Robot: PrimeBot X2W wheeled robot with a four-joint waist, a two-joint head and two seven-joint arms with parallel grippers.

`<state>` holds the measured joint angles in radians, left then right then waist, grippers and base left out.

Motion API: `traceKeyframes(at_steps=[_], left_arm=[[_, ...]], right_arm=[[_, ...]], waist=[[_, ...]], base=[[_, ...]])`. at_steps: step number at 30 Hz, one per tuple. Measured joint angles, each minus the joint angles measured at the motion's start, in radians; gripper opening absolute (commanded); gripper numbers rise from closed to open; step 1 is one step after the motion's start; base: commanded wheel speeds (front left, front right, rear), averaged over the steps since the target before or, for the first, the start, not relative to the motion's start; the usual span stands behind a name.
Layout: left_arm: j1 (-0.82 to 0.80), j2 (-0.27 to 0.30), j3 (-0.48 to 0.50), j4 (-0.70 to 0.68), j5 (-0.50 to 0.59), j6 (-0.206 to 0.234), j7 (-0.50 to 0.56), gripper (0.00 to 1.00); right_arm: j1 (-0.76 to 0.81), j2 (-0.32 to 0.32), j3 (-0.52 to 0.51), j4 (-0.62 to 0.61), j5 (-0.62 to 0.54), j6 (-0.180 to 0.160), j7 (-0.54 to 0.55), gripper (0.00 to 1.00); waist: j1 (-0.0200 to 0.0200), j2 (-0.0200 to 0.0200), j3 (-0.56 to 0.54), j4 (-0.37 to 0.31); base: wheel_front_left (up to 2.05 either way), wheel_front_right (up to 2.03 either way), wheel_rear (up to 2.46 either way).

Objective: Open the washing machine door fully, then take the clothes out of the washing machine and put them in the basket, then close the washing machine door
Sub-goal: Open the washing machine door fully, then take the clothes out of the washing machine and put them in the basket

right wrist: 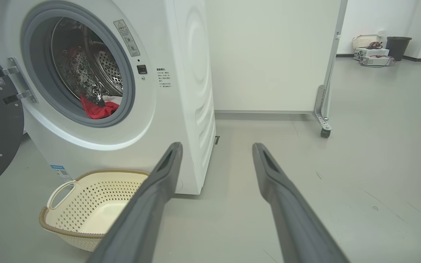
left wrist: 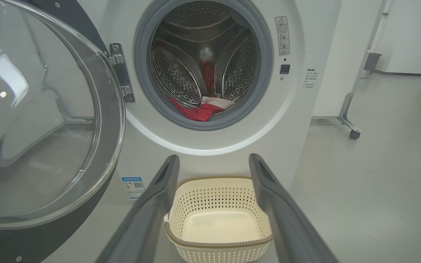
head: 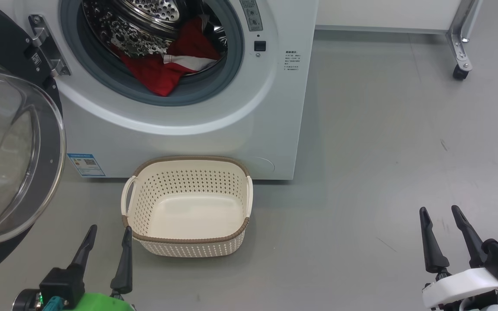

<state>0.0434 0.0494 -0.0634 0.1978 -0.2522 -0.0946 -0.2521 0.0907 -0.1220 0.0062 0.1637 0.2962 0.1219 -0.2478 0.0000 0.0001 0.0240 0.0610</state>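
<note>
The white washing machine (head: 231, 129) stands ahead with its door (head: 11, 151) swung wide open to the left, glass bowl bulging toward me. Red clothes (head: 167, 69) with a white striped piece lie at the front lip of the steel drum, also seen as clothes (left wrist: 203, 109) and clothes (right wrist: 95, 107). The cream basket (head: 188, 172) sits on the floor below the opening, nothing in it. My left gripper (head: 108, 231) is open just left of the basket. My right gripper (head: 440, 211) is open over bare floor far to the right.
A white partition on a caster leg (head: 461, 71) stands behind the machine at the right. Grey floor (head: 383, 151) spreads to the right of the machine. Far off, a dark bin (right wrist: 398, 47) and boxes sit by the wall.
</note>
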Motion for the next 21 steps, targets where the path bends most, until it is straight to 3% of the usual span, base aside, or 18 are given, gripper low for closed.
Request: traceKeyframes(at_steps=[21], left_arm=[[0.0, -0.002, 0.008, -0.011, -0.012, -0.008, 0.0, 1.0]], right_arm=[[0.001, 0.004, -0.002, -0.001, 0.0, 0.0, 0.0, 1.0]], waist=[[0.0, 0.0, 0.006, 0.002]], base=[[0.0, 0.0, 0.0]])
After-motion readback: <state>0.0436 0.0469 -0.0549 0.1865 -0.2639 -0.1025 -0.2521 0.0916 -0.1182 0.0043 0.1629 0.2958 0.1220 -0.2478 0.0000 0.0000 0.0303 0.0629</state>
